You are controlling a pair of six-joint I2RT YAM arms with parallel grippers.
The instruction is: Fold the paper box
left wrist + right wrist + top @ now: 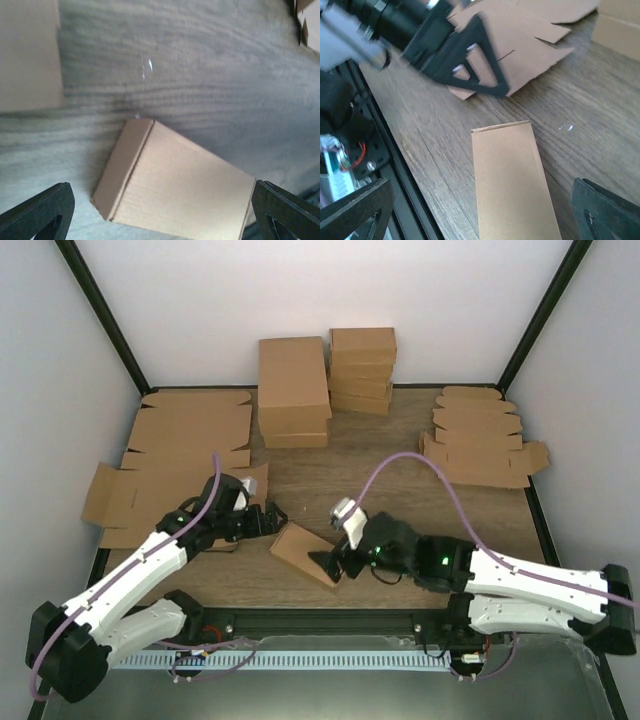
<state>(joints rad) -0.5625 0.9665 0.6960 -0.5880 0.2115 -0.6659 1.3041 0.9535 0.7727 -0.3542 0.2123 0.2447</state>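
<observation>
I have the paper box (305, 553), a small closed carton of plain brown cardboard, lying flat on the dark wood-grain table (330, 465) between my two pincers. The right pincer (333, 566) stands wide. In its wrist view the two black fingers (357, 210) sit at the lower corners, and the carton runs up the middle between them with bare wood showing on either side, so it grips nothing. The carton's far short end points away from this pincer, toward the other one.

The left pincer (275, 521) is spread wide too and holds nothing. From its wrist camera the black fingers (40, 210) frame the bottom corners. The carton lies skewed just ahead of them, in the gap, with a narrow creased side panel showing along its edge nearer the left finger. From overhead the fingertips sit just beside the carton's far corner; I cannot tell whether they touch it.

Out past the left pincer, on its outer side, lie large flat cardboard blanks (180, 455), brown and unfolded. Well beyond both pincers stand two stacks of folded boxes (293, 390), brown as well. Far off the right pincer's outer side is a pile of tabbed blanks (480, 440). A purple cable (405, 456) arcs up over the right arm.
</observation>
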